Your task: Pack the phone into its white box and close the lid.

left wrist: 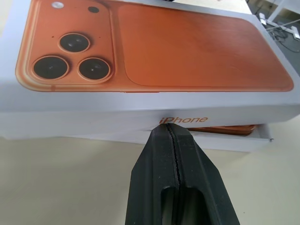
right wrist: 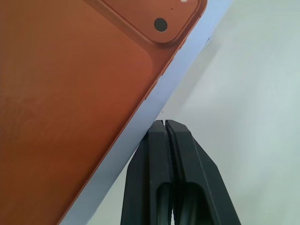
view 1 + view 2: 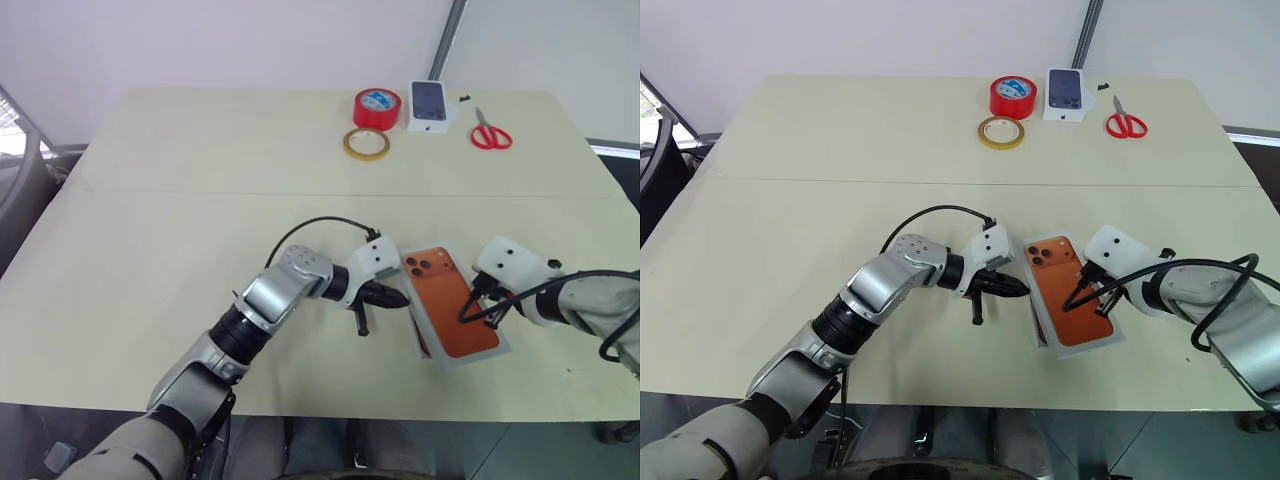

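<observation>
Left arm reaches in from the near left, elbow bent, wrist turned toward the robot's right. Left gripper (image 3: 392, 297) has its jaws pressed together, holding nothing, tips right at the long side wall of the lid (image 1: 140, 110), by the printed lettering; whether they touch is unclear.

Right arm comes in from the right, forearm low over the table (image 3: 200, 200), wrist pitched down. Right gripper (image 2: 165, 125) is also closed with nothing between the fingers, tips at the white rim on the opposite long edge.

Lid sits on the white box (image 1: 225, 140), picture side up, near the front edge of the table and between the two grippers, but not fully seated. In the left wrist view a gap shows under the lid wall, with a strip of orange, likely the phone (image 1: 225, 130), visible in it. The rest of the phone is hidden.

Box base is mostly covered; only a low white edge shows.

At the far side of the table: red tape roll (image 3: 377, 107), tan tape roll (image 3: 367, 144), small white box (image 3: 430, 106), red scissors (image 3: 489, 132).
</observation>
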`<act>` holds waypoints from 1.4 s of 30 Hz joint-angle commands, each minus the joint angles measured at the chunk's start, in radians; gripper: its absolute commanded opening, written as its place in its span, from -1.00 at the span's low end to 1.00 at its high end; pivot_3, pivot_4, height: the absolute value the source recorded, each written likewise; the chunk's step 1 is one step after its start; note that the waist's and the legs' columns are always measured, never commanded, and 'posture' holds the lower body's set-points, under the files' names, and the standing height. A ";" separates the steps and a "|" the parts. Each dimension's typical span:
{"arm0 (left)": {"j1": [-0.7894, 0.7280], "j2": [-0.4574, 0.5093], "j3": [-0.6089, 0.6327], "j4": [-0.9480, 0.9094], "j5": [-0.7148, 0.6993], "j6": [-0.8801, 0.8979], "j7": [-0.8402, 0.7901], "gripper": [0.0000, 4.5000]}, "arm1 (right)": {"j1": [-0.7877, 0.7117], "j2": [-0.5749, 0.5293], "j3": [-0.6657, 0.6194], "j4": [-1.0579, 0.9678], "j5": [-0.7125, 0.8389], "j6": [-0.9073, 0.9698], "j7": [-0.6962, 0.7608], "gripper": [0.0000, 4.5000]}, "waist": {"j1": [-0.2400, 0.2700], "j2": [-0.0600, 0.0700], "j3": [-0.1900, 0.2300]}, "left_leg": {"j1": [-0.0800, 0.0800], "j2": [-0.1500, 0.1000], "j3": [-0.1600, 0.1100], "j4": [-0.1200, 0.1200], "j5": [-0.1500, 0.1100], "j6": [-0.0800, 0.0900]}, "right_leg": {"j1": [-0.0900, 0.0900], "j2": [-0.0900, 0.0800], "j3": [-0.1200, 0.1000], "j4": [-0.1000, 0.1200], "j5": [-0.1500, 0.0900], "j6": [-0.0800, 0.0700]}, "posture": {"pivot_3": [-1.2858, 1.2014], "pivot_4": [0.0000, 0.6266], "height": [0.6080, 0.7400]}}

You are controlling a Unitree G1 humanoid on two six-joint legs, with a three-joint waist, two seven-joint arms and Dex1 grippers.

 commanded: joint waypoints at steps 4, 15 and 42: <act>-0.037 -0.041 0.037 0.001 -0.010 -0.038 0.026 -1.00 | -0.016 0.032 0.014 -0.070 0.010 -0.005 0.036 -0.96 | 0.000 0.000 0.000 | 0.000 0.000 0.000 0.000 0.000 0.000 | 0.000 0.000 0.000 0.000 0.000 0.000 | 0.03 -0.52 1.00; -0.039 -0.034 0.035 -0.003 -0.011 -0.042 0.017 -1.00 | -0.005 0.046 0.011 -0.071 -0.011 0.012 0.044 -0.96 | 0.000 0.000 0.000 | 0.000 0.000 0.000 0.000 0.000 0.000 | 0.000 0.000 0.000 0.000 0.000 0.000 | 0.03 -0.52 1.00; -0.037 -0.038 0.024 -0.028 -0.012 -0.027 0.011 -1.00 | 0.003 0.060 -0.002 -0.013 -0.073 -0.006 0.054 -0.96 | 0.000 0.000 0.000 | 0.000 0.000 0.000 0.001 0.000 0.000 | 0.000 0.000 0.000 0.001 0.000 0.000 | 0.03 -0.52 1.00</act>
